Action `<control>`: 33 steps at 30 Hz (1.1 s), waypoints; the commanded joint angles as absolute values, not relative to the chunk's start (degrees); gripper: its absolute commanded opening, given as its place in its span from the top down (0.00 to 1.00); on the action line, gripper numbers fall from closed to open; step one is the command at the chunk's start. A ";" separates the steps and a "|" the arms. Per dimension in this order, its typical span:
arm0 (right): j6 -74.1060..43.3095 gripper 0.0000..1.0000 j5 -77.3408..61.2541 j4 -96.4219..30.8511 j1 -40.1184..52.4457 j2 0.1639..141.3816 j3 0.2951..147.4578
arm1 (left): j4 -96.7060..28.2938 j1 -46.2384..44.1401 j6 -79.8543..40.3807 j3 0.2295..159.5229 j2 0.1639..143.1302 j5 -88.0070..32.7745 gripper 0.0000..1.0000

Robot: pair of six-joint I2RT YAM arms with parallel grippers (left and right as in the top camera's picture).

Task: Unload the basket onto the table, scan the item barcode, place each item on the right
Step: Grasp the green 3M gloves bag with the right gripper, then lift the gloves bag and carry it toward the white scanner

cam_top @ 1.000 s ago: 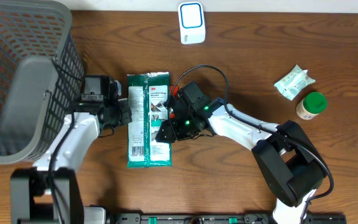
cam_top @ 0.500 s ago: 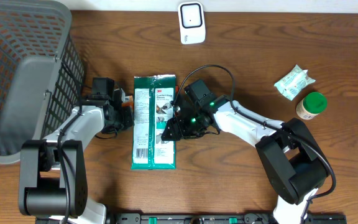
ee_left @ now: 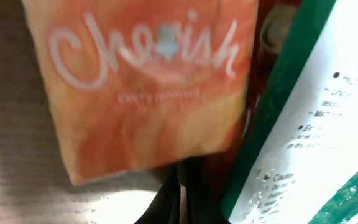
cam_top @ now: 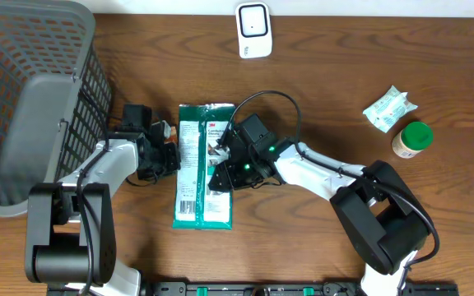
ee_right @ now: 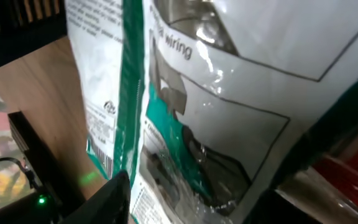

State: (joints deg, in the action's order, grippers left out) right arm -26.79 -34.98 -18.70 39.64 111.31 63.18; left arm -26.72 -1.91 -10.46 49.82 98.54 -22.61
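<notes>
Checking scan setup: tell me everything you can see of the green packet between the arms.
The green packet is a flat, glossy plastic pouch. It is dark green with white printed panels, black text and a product picture. A barcode sits near one end of the white side strip. The pouch lies barcode side up on the wooden table, lengthwise between the arms. The left gripper is shut at its left edge. The right gripper is over its right edge; whether either one grips it can't be told.
</notes>
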 commanded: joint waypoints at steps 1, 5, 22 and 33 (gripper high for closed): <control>-28.25 0.51 -34.61 -16.88 39.97 111.24 61.28 | -28.49 -1.85 -10.13 49.06 99.48 -24.03 0.92; -28.91 0.51 -38.96 -12.69 38.98 111.24 60.18 | -29.58 -2.57 -10.13 48.97 99.48 -24.03 0.92; -15.88 0.99 -39.55 -13.28 35.99 106.24 60.23 | -29.93 -6.02 -10.61 52.34 92.03 -23.94 0.91; 11.94 0.99 -24.97 -30.52 34.15 81.10 60.49 | -29.76 -5.91 -14.74 53.23 68.03 -6.66 0.88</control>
